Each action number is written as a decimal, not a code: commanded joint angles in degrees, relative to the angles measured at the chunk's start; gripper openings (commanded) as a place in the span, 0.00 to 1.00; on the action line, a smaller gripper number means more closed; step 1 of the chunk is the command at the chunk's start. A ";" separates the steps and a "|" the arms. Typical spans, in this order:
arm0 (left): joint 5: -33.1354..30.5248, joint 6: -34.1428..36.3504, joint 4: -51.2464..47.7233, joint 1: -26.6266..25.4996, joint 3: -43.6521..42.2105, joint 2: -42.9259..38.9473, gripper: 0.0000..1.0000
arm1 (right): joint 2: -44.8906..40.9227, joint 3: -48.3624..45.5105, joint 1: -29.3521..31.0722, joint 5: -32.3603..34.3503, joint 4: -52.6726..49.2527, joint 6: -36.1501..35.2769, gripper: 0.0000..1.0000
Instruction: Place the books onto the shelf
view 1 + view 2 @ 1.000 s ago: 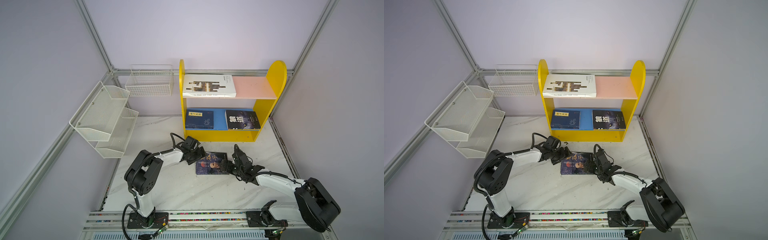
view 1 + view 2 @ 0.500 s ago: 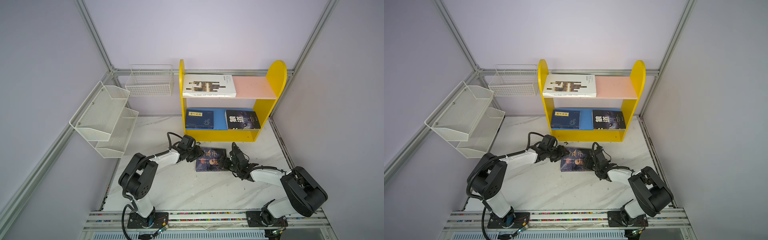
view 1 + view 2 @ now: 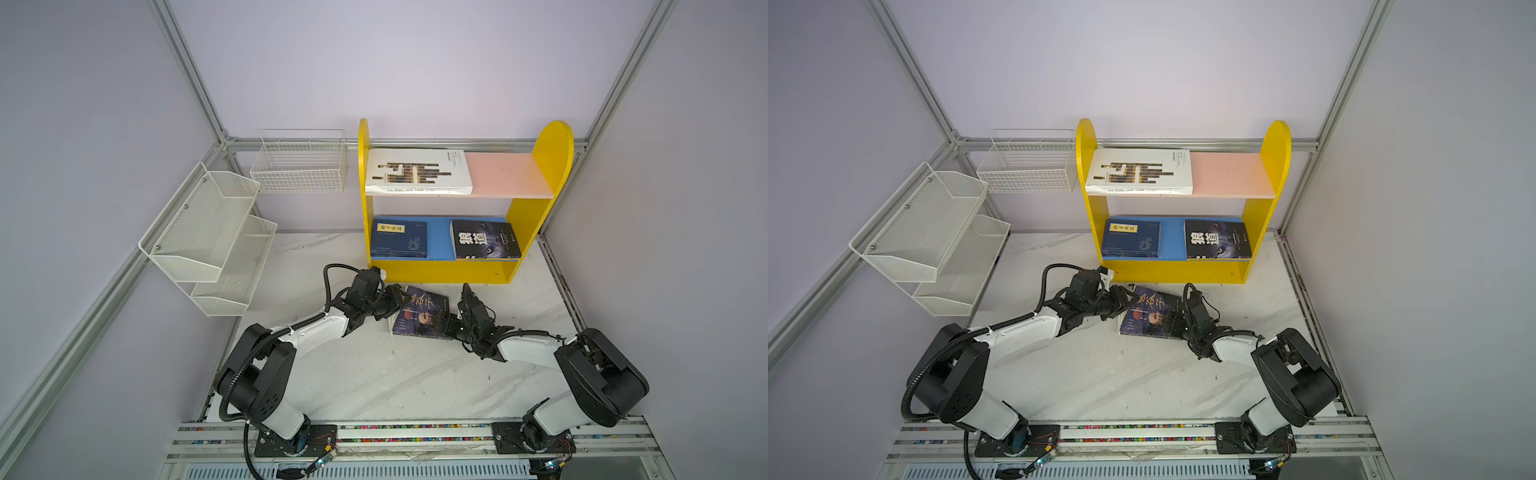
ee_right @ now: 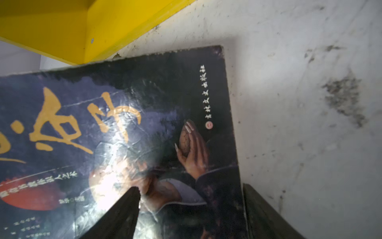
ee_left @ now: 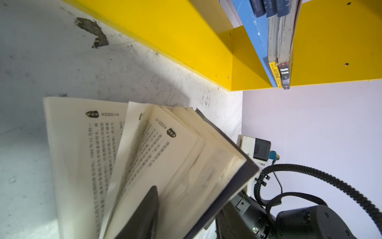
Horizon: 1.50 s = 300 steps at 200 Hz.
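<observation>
Before the shelf, grasping the dark-blue book: my left gripper part-closed among pages, hold unclear; right gripper part-shut. Next, clamp it shut.

Lilac walls w/ alu frame, white mesh rack, wire basket, marble tabletop.

The shelf stands at the back of the table, with yellow sides and a pink board above a blue one. A big white book lies flat at the pink board's left. Below, a navy book lies at the left and a black book at the right, on top of a yellow-spined book. A dark-blue book lies just in front of the shelf, its left edge lifted and its pages fanned.
</observation>
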 commanded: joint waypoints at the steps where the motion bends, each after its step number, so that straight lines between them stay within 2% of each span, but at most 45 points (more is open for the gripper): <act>1: 2.49 2.27 -0.93 -1.79 -0.93 0.40 0.46 | 3.04 -0.84 0.60 -4.85 -5.14 1.24 0.80; 39: -0.55 6.44 -4.35 -2.24 -0.37 1.15 0.50 | 2.94 -1.14 0.60 -4.98 -4.69 1.76 0.80; 74: -1.40 8.05 -4.51 -2.33 0.28 0.78 0.33 | 2.92 -1.14 0.60 -5.30 -4.52 1.97 0.80; 98: -1.58 8.41 -5.25 -2.33 1.24 0.67 0.10 | 2.64 -0.54 0.60 -6.77 -4.16 2.05 0.80; 119: -1.35 8.18 -7.05 -2.32 2.46 0.52 0.08 | 0.84 0.31 0.47 -8.10 -4.29 2.58 0.82; 139: -0.38 7.12 -8.79 -2.33 3.31 -0.94 0.00 | -3.58 0.41 -0.20 -7.40 -5.22 5.86 0.86; 171: 0.71 4.33 -14.25 -2.25 5.00 -5.23 0.00 | -14.92 -1.74 -3.41 -9.13 -4.76 11.10 0.92; 192: 1.52 0.77 -16.56 -2.27 5.73 -8.18 0.00 | -23.66 -3.52 -5.07 -10.66 -5.34 17.35 0.97; 222: 2.13 -4.59 -16.50 -2.16 7.31 -11.70 0.00 | -35.15 -5.43 -5.15 -11.85 -8.56 24.45 0.97; 268: -3.68 -6.98 -16.83 -2.15 11.60 -15.13 0.00 | -47.85 -1.85 -4.98 -11.41 -27.85 25.47 0.97; 300: -6.87 -8.11 -14.97 -2.18 14.60 -15.67 0.00 | -52.88 -3.46 -5.02 -15.42 -28.56 30.86 0.94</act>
